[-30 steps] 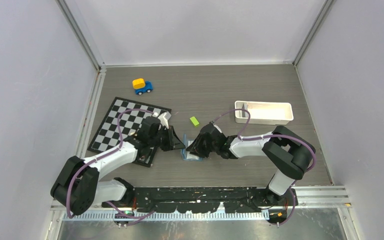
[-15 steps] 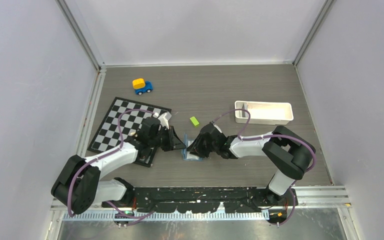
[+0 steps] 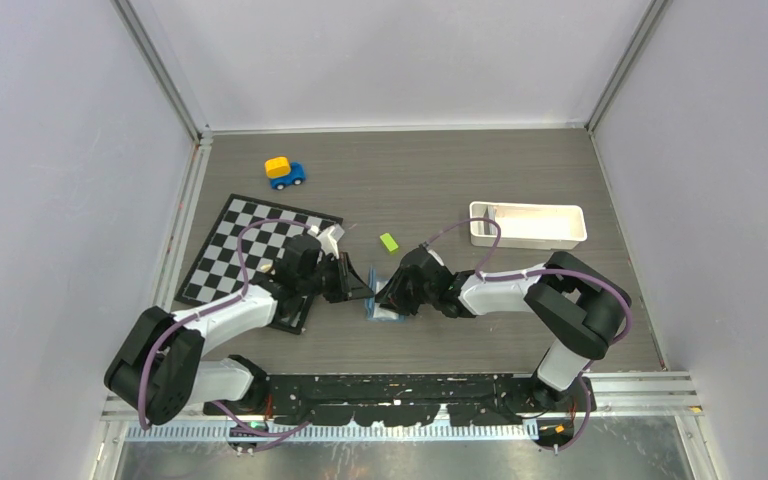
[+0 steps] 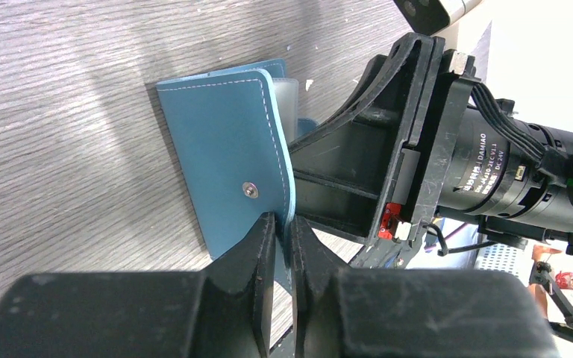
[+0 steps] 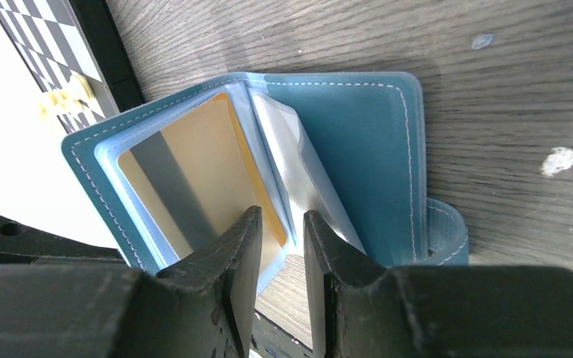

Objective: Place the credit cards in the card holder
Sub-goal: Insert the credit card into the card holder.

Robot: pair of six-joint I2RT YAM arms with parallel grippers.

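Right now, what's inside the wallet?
The wallet holds a gold card, tucked against one flap. The clear sleeves beside it look empty. Anything behind the card is covered.

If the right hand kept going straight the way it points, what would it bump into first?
Most likely the tan-gold card in its clear sleeve inside the open card holder. The right hand points straight at it and its near edge sits just ahead, though depth is hard to judge.
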